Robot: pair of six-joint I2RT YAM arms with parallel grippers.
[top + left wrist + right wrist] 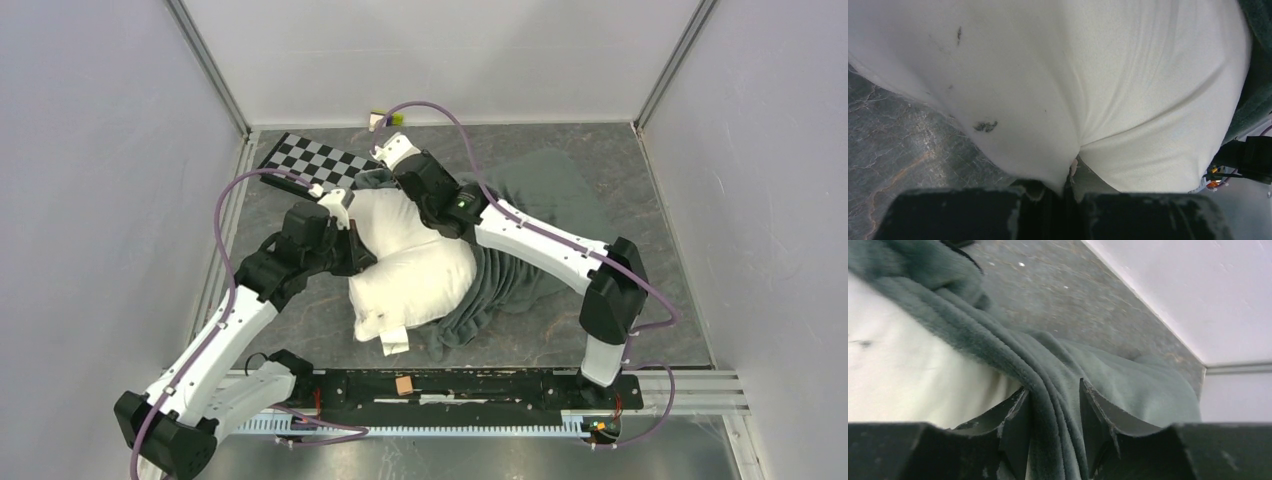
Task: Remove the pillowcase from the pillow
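Observation:
The plump white pillow (415,270) lies mid-table, mostly bare, with dark specks on it in the left wrist view (1098,75). The pillowcase (530,190) shows only its plain dark grey side and lies bunched behind and to the right of the pillow. My left gripper (352,245) is at the pillow's left side, shut on a pinch of white pillow fabric (1068,187). My right gripper (385,170) is at the pillow's far edge, closing on a thick fold of the grey pillowcase (1054,410), with the pillow (898,375) just to its left.
A flat black-and-white checkerboard (315,160) lies at the back left, close to my right gripper. A small yellow-green object (385,120) sits at the back wall. Grey enclosure walls stand on three sides. The arms' base rail (450,385) runs along the near edge.

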